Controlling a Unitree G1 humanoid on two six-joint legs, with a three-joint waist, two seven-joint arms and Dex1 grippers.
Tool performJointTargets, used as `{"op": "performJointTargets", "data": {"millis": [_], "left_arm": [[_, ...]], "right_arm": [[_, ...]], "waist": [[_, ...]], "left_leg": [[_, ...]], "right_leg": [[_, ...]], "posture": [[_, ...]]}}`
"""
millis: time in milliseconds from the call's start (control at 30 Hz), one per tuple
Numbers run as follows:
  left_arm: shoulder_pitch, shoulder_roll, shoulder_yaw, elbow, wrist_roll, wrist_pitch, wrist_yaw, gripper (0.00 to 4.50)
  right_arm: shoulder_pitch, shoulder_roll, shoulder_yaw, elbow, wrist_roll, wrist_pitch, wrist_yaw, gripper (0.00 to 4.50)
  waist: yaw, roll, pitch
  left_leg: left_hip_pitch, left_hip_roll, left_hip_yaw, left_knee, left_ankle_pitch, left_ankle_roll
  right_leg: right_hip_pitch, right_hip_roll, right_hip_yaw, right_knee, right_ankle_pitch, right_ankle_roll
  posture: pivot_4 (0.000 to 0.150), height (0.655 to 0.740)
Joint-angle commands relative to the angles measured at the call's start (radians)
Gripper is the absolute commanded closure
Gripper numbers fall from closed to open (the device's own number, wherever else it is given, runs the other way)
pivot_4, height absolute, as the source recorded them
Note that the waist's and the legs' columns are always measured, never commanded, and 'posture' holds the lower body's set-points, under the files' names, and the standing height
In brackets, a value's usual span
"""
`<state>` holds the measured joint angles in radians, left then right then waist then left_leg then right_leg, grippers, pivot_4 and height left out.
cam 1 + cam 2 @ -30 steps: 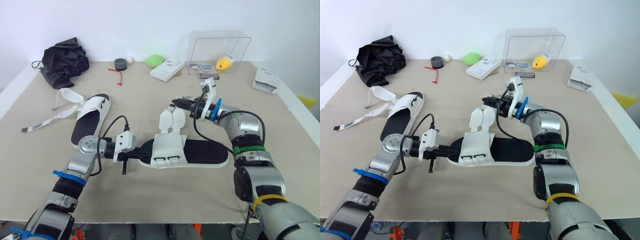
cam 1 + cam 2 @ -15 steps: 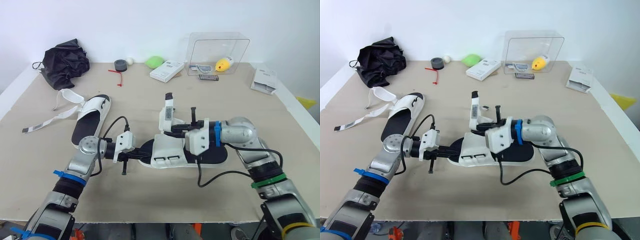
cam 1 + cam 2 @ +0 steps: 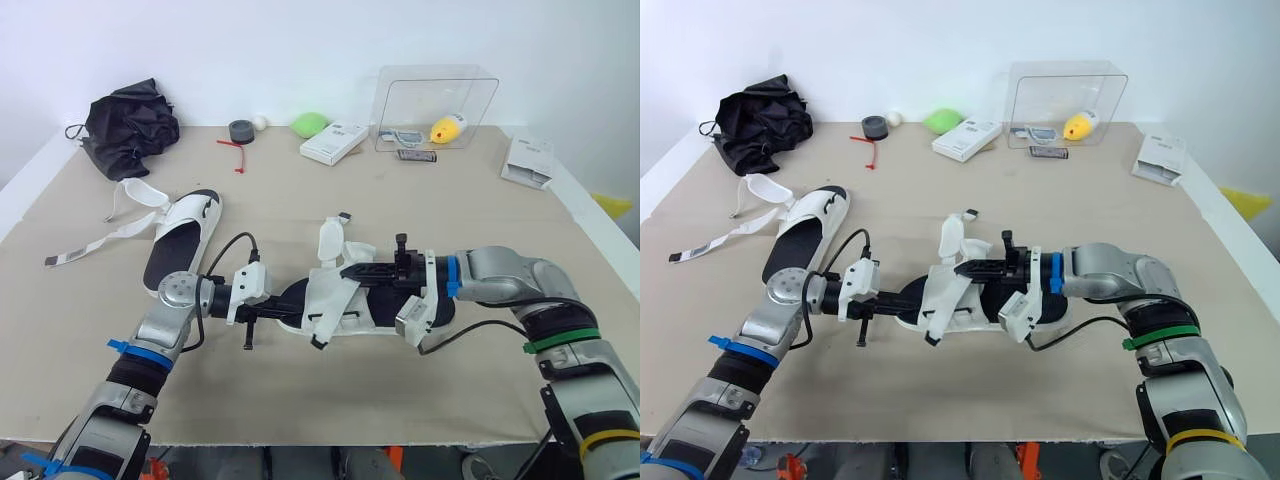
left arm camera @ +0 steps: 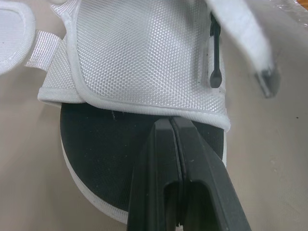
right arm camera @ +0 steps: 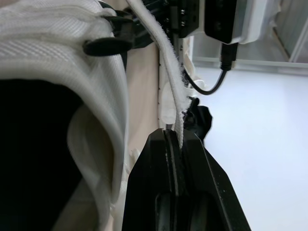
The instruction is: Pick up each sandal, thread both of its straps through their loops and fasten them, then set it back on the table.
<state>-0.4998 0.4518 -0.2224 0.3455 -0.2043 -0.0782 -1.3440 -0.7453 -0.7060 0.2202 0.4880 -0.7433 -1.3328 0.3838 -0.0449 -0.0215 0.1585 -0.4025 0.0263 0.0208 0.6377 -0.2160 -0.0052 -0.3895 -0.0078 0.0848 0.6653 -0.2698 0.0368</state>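
A white sandal (image 3: 337,296) with a black sole lies at the table's middle. My left gripper (image 3: 279,305) is shut on the sole's toe edge (image 4: 96,144), fingers (image 4: 156,144) pressed together. From the right, my right gripper (image 3: 346,272) reaches over the white upper and is shut on one white strap (image 5: 169,72). That strap slants across the upper, its dark tip (image 3: 316,341) near the front. The other strap (image 3: 331,238) stands up behind. A second sandal (image 3: 186,234) lies at the left, apart from both grippers, its straps (image 3: 127,205) loose on the table.
A black bag (image 3: 128,120) sits at the back left. Along the back are a tape roll (image 3: 241,128), a green object (image 3: 310,121), a white box (image 3: 336,140) and a clear container (image 3: 436,105). Another white box (image 3: 530,158) lies at the right edge.
My right gripper has swung from behind the sandal to over its upper, taking a strap. That strap stood upright half a second ago and now lies slanted over the upper. The left gripper has held still.
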Motion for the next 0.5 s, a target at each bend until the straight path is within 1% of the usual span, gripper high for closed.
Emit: {"op": "performJointTargets", "data": {"millis": [33, 133, 200, 233, 367, 467, 500], "left_arm": [[0.046, 0.008, -0.086, 0.065, 0.064, 0.034, -0.039, 4.5], [0.035, 0.003, -0.088, 0.076, 0.067, 0.031, -0.041, 4.5], [0.028, -0.001, -0.09, 0.082, 0.067, 0.03, -0.042, 4.5], [0.026, -0.001, -0.09, 0.085, 0.068, 0.029, -0.043, 4.5], [0.022, -0.003, -0.091, 0.095, 0.069, 0.023, -0.045, 4.5], [0.018, -0.005, -0.092, 0.103, 0.07, 0.021, -0.046, 4.5], [0.018, -0.005, -0.092, 0.104, 0.07, 0.02, -0.046, 4.5]], "right_arm": [[-0.021, -0.036, 0.008, -0.027, 0.042, 0.017, -0.015, 4.48], [-0.006, -0.071, 0.076, -0.053, 0.212, 0.096, 0.084, 4.48], [0.004, -0.098, 0.117, -0.088, 0.331, 0.161, 0.16, 3.81], [0.007, -0.113, 0.132, -0.116, 0.375, 0.183, 0.19, 3.58], [0.033, -0.166, 0.171, -0.215, 0.499, 0.254, 0.297, 1.56], [0.069, -0.229, 0.192, -0.313, 0.596, 0.324, 0.397, 0.02], [0.077, -0.247, 0.189, -0.341, 0.625, 0.366, 0.429, 0.02]], "waist": [[0.0, 0.0, 0.0], [0.0, 0.0, 0.0], [0.0, 0.0, 0.0], [0.0, 0.0, 0.0], [0.001, 0.0, 0.0], [0.002, 0.0, 0.0], [0.002, 0.0, 0.0]], "left_leg": [[0.0, 0.0, 0.0, 0.0, 0.0, 0.0], [0.0, 0.0, 0.0, 0.0, 0.0, 0.0], [0.001, 0.0, 0.0, 0.0, 0.0, 0.0], [0.001, 0.0, 0.0, 0.0, 0.0, 0.0], [0.002, 0.0, 0.0, 0.001, 0.0, 0.0], [0.003, 0.0, -0.001, 0.001, 0.0, 0.0], [0.003, 0.0, -0.001, 0.001, 0.0, 0.0]], "right_leg": [[0.0, 0.0, 0.0, 0.0, 0.0, 0.0], [0.0, 0.0, 0.0, 0.0, 0.0, 0.0], [0.001, 0.0, 0.0, 0.0, 0.0, 0.0], [0.002, 0.0, 0.0, 0.0, 0.0, 0.0], [0.003, -0.001, 0.0, 0.0, 0.0, 0.0], [0.004, -0.001, 0.0, 0.0, 0.0, 0.0], [0.004, -0.001, 0.0, 0.0, 0.0, 0.0]], "posture": [[0.15, 0.74], [0.15, 0.74], [0.15, 0.74], [0.15, 0.74], [0.15, 0.74], [0.15, 0.74], [0.15, 0.74]]}}
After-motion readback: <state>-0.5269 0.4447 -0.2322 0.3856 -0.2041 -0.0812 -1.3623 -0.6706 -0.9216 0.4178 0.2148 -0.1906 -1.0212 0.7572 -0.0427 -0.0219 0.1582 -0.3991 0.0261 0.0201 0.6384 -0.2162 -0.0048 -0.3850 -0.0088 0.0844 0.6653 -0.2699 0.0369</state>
